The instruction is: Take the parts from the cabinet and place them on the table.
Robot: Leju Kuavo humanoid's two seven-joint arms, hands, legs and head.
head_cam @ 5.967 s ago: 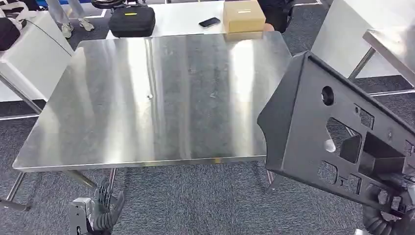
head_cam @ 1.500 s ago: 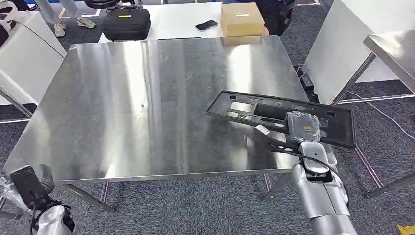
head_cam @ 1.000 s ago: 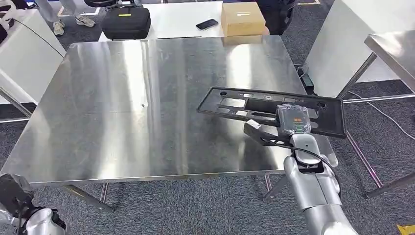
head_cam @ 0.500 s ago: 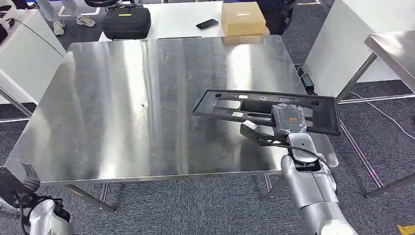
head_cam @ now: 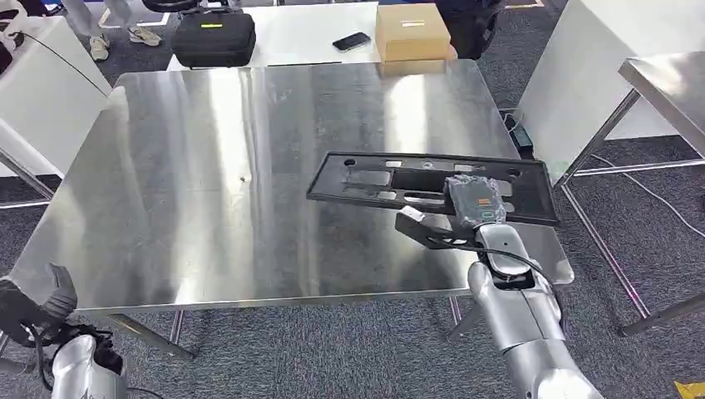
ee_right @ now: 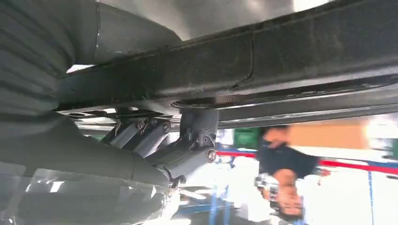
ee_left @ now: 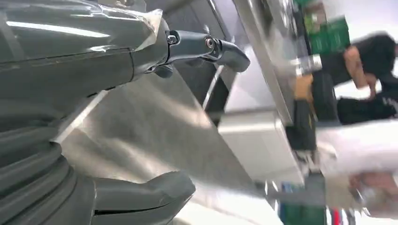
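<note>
Steel, brushed and streaky with glare, makes up the worktop point(head_cam: 208, 166) that fills most of the head view. At its near left corner, above the rim, the left hand point(head_cam: 33, 303) hangs idle; in its wrist view the fingers point(ee_left: 206, 47) are apart with nothing between them. Left and middle of the worktop offer wide bare room.

Over the right half hangs the black part point(head_cam: 428, 184), a long flat plastic panel with cut-outs, held roughly level just above the surface, its far-right end reaching close to the worktop's right edge. The right hand point(head_cam: 465, 204) grips it along the near long side; in its wrist view the fingers point(ee_right: 197, 136) lie over the panel's upper side, pinching it against the thumb.

The step in hand looks like the set-down. To do it well, I would keep the panel level and bring it further inward and left, so no end overhangs the right edge or the near rim. Lower it until the whole underside bears, then loosen the hold and draw the hand back toward the near rim without dragging the panel.

Beyond the far edge, on a white table, sit a black case point(head_cam: 214, 37), a phone point(head_cam: 353, 41) and a cardboard box point(head_cam: 413, 32), well apart from the drop zone. Another steel table point(head_cam: 665, 83) stands off to the right.
</note>
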